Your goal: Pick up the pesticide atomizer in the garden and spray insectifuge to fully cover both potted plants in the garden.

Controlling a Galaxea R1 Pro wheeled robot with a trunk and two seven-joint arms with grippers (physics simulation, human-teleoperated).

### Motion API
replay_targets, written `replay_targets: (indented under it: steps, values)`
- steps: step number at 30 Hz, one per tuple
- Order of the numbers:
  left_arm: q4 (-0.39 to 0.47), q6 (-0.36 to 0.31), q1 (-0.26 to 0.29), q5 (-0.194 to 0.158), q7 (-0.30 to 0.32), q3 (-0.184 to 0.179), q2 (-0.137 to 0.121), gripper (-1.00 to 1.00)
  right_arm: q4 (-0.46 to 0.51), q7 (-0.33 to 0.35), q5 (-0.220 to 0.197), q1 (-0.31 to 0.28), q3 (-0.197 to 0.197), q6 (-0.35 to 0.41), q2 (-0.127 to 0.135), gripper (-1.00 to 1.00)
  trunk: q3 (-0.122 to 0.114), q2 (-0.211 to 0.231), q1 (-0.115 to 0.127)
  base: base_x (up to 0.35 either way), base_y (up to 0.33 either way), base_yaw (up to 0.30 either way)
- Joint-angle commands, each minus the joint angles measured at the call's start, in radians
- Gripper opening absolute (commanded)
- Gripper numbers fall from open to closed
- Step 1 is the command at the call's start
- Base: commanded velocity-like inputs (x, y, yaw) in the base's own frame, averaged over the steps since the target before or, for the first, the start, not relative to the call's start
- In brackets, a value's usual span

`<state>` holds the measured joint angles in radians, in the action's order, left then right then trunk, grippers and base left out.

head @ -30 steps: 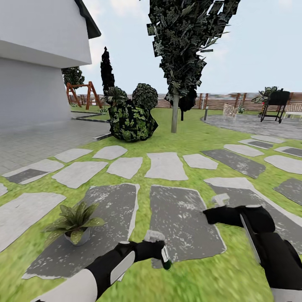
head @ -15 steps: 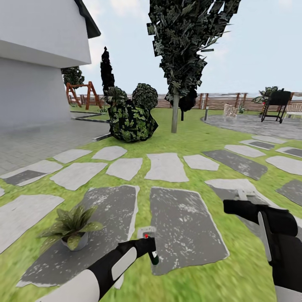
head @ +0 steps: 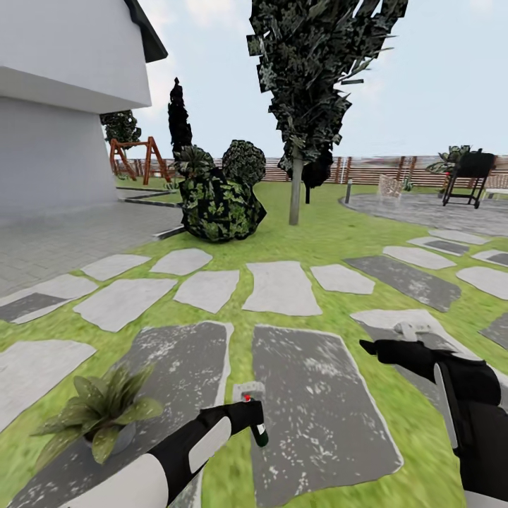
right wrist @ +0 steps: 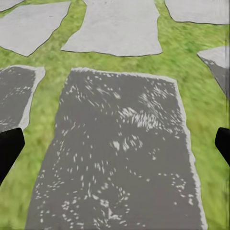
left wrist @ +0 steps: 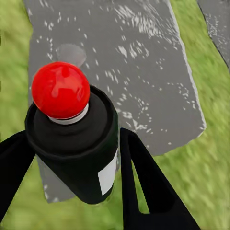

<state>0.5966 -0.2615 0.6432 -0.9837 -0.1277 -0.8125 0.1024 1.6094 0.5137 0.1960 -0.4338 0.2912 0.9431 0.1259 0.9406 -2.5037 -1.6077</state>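
The left gripper (head: 252,418) sits low in the head view, above the grass strip between two dark paving slabs, with its jaws closed against the sides of the pesticide atomizer (head: 258,432). In the left wrist view the atomizer (left wrist: 76,153) stands between the two black fingers (left wrist: 143,187); it has a dark body, a white label patch and a red rounded cap on top. To the left of that arm, one potted plant (head: 99,411) rests on the near left dark slab (head: 176,353), its broad pointed leaves spreading over a small grey pot. The right gripper (head: 377,349) is held out over the lawn (head: 416,423) near the right edge of the central dark slab (head: 310,402), well apart from the atomizer. The right wrist view shows its two black fingertips (right wrist: 9,148) at opposite edges of the picture, spread wide with nothing between them, above that slab (right wrist: 120,158). Beyond the dark slabs lies a row of pale stepping slabs (head: 281,286) set in the grass. Farther out stand a dark leafy bush (head: 220,204) and a tall tree (head: 310,99) with a pale trunk. A white house wall (head: 63,113) occupies the far left, with a wooden swing frame (head: 137,159) behind it. At the far right a black grill (head: 471,176) stands on grey paving in front of the brown slat fence (head: 374,171).
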Motion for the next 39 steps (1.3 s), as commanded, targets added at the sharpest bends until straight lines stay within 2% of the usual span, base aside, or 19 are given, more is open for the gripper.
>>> replay_targets:
  steps: [1,7,11,15,19,20,23,31,39]
  values:
    - [0.002,-0.001,0.001,-0.01,-0.009,-0.005,-0.001,-1.0,0.003,0.008,0.011,-0.001,-0.001,0.002,0.0,1.0,0.001,0.0,0.0,0.335,0.0,0.0]
    - [0.01,0.0,-0.001,-0.01,-0.009,-0.006,-0.008,-1.0,0.006,0.001,0.011,0.0,-0.004,-0.034,-0.001,1.0,0.001,0.0,0.0,0.335,0.0,-0.001]
    - [0.021,0.001,-0.004,-0.009,-0.011,-0.036,-0.007,-1.0,0.006,0.0,0.011,0.0,-0.003,-0.035,-0.002,1.0,0.001,0.0,0.0,0.335,0.0,-0.127]
    - [0.024,0.001,-0.005,-0.008,-0.015,-0.046,-0.006,-1.0,0.006,0.0,0.011,0.0,-0.007,-0.021,-0.004,1.0,0.001,0.0,0.0,0.335,0.0,-0.245]
    - [0.025,0.001,-0.005,-0.007,-0.017,-0.049,-0.003,-1.0,0.006,0.0,0.011,0.0,-0.016,-0.017,-0.024,1.0,0.001,0.0,0.0,0.337,-0.012,-0.269]
    - [0.025,0.001,-0.005,-0.007,-0.018,-0.049,-0.001,-1.0,0.006,-0.001,0.012,0.0,-0.058,-0.015,-0.041,1.0,0.001,0.0,0.0,0.337,-0.104,-0.271]
    - [0.025,0.002,-0.005,-0.007,-0.02,-0.048,-0.001,-1.0,0.006,-0.001,0.013,0.0,-0.099,-0.014,-0.047,1.0,0.001,0.0,0.0,0.337,-0.126,-0.188]
    - [0.025,0.003,-0.005,-0.009,-0.014,-0.042,-0.001,-1.0,0.005,-0.001,0.009,-0.014,-0.1,-0.015,-0.047,1.0,0.001,0.0,0.0,0.337,-0.146,-0.005]
    - [0.026,0.032,-0.005,-0.015,-0.009,-0.037,0.0,-1.0,0.006,0.001,0.013,-0.035,-0.102,-0.041,-0.047,1.0,0.001,0.0,0.0,0.337,-0.141,0.0]
